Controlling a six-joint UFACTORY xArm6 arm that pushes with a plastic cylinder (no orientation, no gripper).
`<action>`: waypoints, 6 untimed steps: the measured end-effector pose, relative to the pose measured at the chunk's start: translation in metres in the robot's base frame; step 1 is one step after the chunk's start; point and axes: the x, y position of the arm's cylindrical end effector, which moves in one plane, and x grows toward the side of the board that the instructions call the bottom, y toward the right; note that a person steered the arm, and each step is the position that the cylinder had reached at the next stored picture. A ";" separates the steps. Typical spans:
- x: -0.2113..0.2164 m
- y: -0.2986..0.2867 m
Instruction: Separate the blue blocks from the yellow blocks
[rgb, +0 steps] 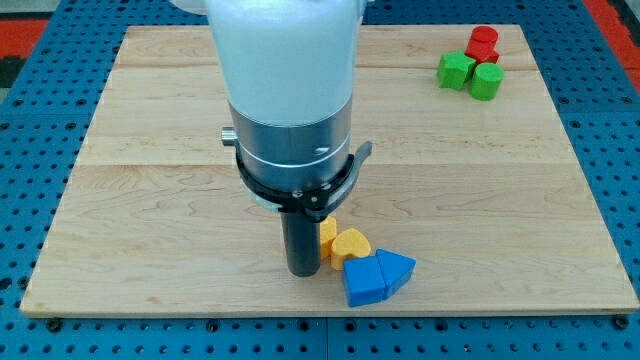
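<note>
My tip (302, 270) rests on the board near the view's bottom centre. Just right of it, a yellow block (327, 236) is partly hidden behind the rod. A yellow heart-shaped block (351, 245) lies beside that one. A blue cube-like block (364, 282) and a blue triangular block (397, 268) lie touching each other just below and right of the yellow heart. The tip stands at the left edge of this cluster, close to the yellow blocks; I cannot tell if it touches them.
Two red blocks (483, 42) and two green blocks (456, 70) (486, 81) cluster at the view's top right. The arm's white and metal body (287, 90) hides the board's upper middle. The wooden board (150, 200) ends near the view's bottom.
</note>
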 end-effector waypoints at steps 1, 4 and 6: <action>0.042 -0.029; 0.027 0.137; -0.028 0.158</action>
